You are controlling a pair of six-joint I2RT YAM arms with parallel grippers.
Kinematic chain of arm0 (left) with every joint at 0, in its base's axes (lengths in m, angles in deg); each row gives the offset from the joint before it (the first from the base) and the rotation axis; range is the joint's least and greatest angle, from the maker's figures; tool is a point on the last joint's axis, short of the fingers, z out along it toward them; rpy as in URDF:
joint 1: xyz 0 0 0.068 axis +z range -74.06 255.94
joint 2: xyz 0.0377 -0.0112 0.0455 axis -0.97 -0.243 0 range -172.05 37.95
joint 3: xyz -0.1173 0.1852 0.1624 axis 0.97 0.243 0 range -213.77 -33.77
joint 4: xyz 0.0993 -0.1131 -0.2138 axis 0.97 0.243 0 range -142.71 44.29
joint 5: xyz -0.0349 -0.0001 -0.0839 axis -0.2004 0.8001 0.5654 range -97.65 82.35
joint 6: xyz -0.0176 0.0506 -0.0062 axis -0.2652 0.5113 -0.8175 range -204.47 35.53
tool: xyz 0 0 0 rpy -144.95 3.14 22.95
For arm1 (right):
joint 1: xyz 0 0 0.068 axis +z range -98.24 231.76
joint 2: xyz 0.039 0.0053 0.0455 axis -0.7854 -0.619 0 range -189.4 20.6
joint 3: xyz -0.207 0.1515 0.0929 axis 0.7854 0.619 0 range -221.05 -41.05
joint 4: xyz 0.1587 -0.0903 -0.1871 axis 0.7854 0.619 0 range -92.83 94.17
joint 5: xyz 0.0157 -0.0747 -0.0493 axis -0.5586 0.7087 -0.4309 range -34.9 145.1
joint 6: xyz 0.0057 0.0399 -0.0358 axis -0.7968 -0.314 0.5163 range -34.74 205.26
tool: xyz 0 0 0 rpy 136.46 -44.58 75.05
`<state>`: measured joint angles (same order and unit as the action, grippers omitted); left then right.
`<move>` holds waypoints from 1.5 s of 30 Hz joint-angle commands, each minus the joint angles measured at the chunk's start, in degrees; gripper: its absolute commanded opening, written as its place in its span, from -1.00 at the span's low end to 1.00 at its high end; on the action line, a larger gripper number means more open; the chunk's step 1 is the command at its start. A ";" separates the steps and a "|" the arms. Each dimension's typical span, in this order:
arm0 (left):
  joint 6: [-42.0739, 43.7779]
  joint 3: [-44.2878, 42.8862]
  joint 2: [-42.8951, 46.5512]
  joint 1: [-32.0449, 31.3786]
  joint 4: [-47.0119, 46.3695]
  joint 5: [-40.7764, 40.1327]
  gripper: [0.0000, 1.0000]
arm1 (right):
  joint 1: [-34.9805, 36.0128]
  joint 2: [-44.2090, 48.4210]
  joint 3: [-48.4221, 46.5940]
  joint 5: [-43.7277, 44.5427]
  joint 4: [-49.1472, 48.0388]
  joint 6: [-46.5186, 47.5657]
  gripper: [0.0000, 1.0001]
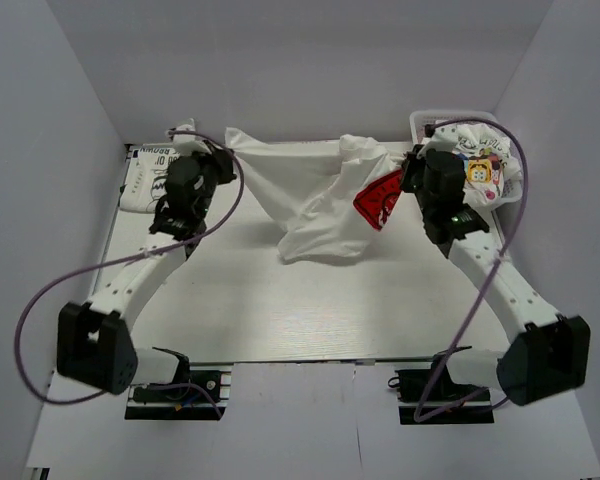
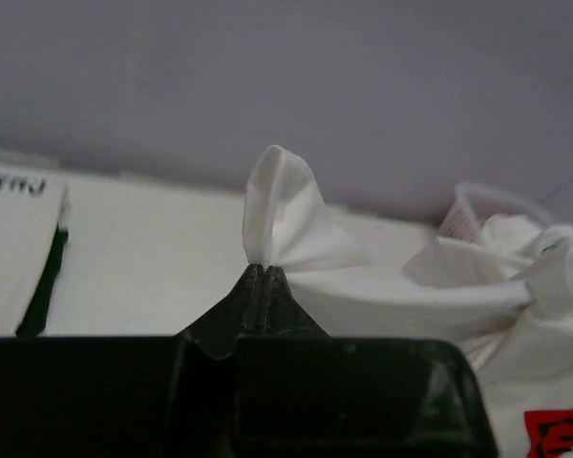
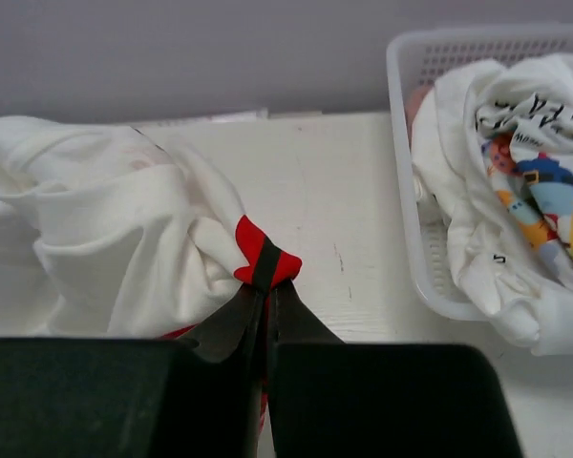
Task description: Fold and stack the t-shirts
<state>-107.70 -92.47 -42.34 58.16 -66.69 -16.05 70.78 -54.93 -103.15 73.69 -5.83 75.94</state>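
A white t-shirt with a red-and-white logo (image 1: 320, 195) hangs stretched between both grippers over the far middle of the table. My left gripper (image 1: 212, 152) is shut on a white corner of it (image 2: 277, 215). My right gripper (image 1: 412, 172) is shut on the red printed part (image 3: 265, 260). A folded t-shirt with green-black lettering (image 1: 148, 180) lies at the far left, under my left arm; it also shows in the left wrist view (image 2: 14, 239). A t-shirt with a yellow cartoon print (image 1: 483, 168) lies crumpled in the basket (image 3: 411, 181).
The white mesh basket (image 1: 420, 122) stands at the far right corner against the wall. Purple cables loop from both arms. Walls close in the table at the back and sides.
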 commanded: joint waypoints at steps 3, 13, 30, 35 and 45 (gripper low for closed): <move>3.71 2.88 16.46 0.29 -6.33 0.85 -1.00 | -0.13 12.25 1.20 -5.40 -2.01 6.16 -1.00; 7.14 -1.68 38.79 0.29 2.10 -0.21 -1.00 | -0.04 34.11 -7.31 -26.82 1.24 17.41 -1.00; -2.85 0.59 25.38 1.52 16.51 -20.24 -1.00 | -0.22 11.47 -1.82 -11.63 9.51 4.69 -1.00; -8.41 6.49 12.11 1.52 20.30 -24.19 -0.99 | -0.22 -5.05 3.83 -15.07 9.94 -1.12 -0.24; -15.10 -3.11 -1.89 1.52 36.31 -21.25 1.00 | 2.42 -0.19 6.73 -8.84 17.41 -7.81 0.81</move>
<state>-120.83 -93.96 -48.18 59.40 -32.24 -40.09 72.01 -63.32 -97.71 62.91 11.74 71.94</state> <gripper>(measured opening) 0.996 0.902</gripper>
